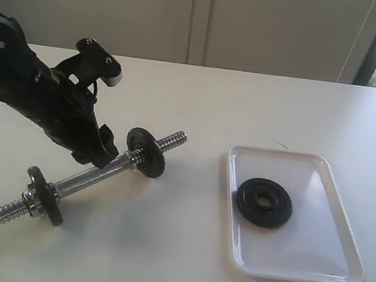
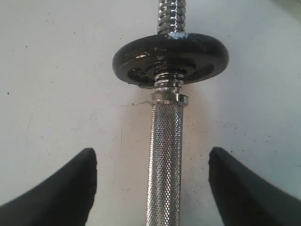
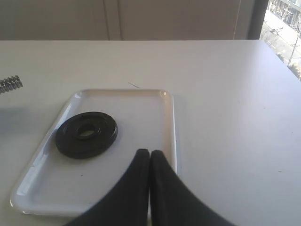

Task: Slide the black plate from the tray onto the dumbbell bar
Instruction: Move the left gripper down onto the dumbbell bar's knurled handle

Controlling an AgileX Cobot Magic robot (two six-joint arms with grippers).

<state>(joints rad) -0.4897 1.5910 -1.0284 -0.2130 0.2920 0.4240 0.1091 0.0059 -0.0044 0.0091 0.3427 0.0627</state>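
The broad white tabletop [image 1: 263, 102] carried everything. Toward 4 o'clock on it, in the exterior view, sat the white rectangular plastic tray [image 1: 313, 246] with its low rim. Out at 8 o'clock lay the short chrome dumbbell bar [image 1: 88, 179], which already carried two matte-black iron discs, one inboard of each threaded end [image 1: 146, 152] [image 1: 46, 196]. My left gripper [image 2: 151, 162] stood with its fingers spread on either side of the knurled grip, clear of the metal. My right gripper [image 3: 149, 157] was held back from the tray, pointing nearly level toward it, with its fingertips pressed together, holding nothing. The small round black plate [image 1: 272, 212] lay in the tray's 9 o'clock half, apart from both grippers. I judged, then, that none of the task proper was done. The plate had yet to be gripped, lifted out, carried across and threaded on. It lay flat with its centre hole facing straight up, so it would have to be tipped on edge to meet the bar. The bar's long axis ran from 8 o'clock to 2 o'clock, and its bare threaded tip [image 1: 174, 140] pointed at 2 o'clock. That end was nearer the tray and looked the likelier one to receive the plate.
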